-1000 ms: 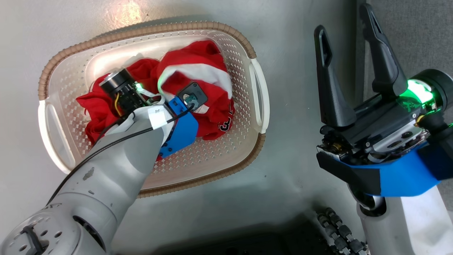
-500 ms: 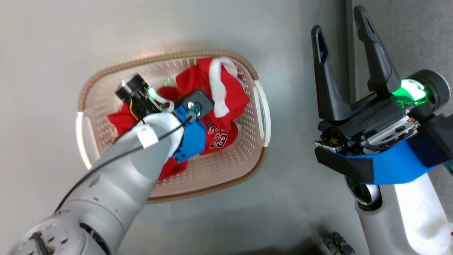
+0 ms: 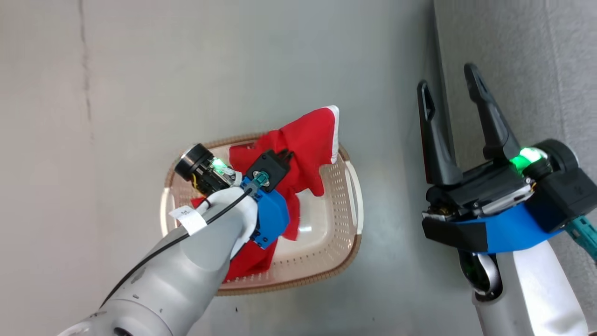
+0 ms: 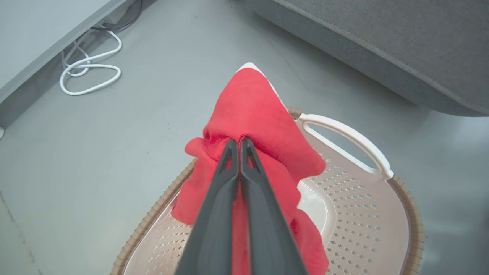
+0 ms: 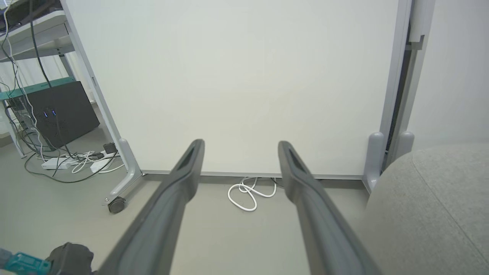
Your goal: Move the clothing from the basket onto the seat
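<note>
Seat (image 3: 513, 56) lies right of left gripper (image 4: 239, 142), which is clamped on clothing (image 4: 252, 110) above basket (image 3: 336, 224); right gripper (image 3: 445, 79) gapes empty.

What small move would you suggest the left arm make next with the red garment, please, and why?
Probably raise the left gripper straight up a little higher. It is shut on the red clothing, but the fabric's lower end hangs inside the basket, so a sideways carry toward the seat now could drag it over the rim.
</note>
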